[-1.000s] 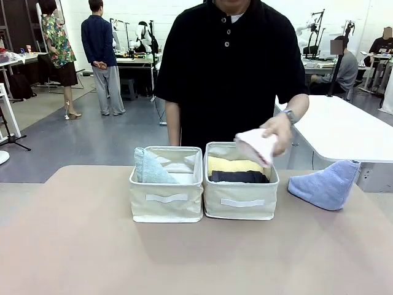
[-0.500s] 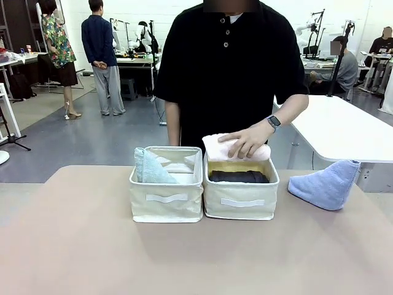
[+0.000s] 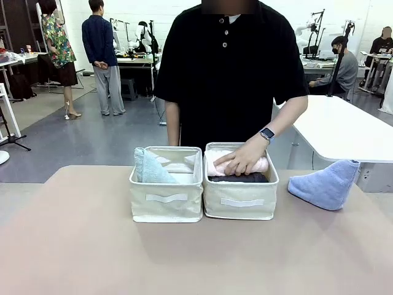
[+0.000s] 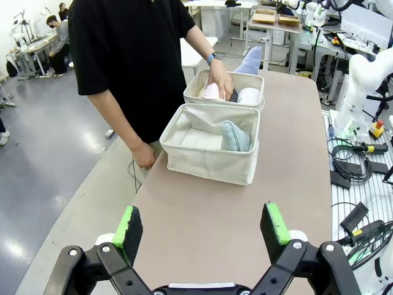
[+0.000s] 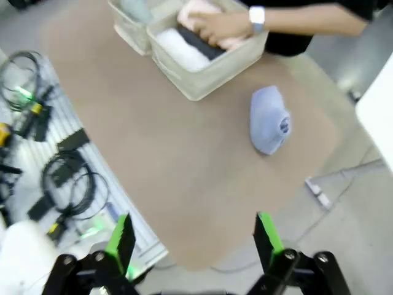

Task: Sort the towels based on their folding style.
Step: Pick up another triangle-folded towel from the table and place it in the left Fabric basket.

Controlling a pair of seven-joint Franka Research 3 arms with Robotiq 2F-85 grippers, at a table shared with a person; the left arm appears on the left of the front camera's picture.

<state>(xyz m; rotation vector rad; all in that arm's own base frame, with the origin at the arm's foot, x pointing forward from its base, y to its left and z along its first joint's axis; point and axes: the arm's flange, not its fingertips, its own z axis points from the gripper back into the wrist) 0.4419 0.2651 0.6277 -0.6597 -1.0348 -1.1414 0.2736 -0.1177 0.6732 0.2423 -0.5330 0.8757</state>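
**Rolls gathered, one cone left out on the tabletop**

The left gripper is held wide open and empty above the near end of the tabletop, well short of the two baskets. The right gripper is likewise spread wide with nothing between its pads, high over the tabletop's edge. Farther out, the person's hand is laid on the pink towel in the right basket, where the dark grey towel and the white towel are also lodged. The pale teal cone is stood in the left basket. The light blue cone is left lying on the tabletop, well apart from the baskets on their right. The rolls in sight are judged sorted, and only that last cone is taken to remain, its place being the left basket
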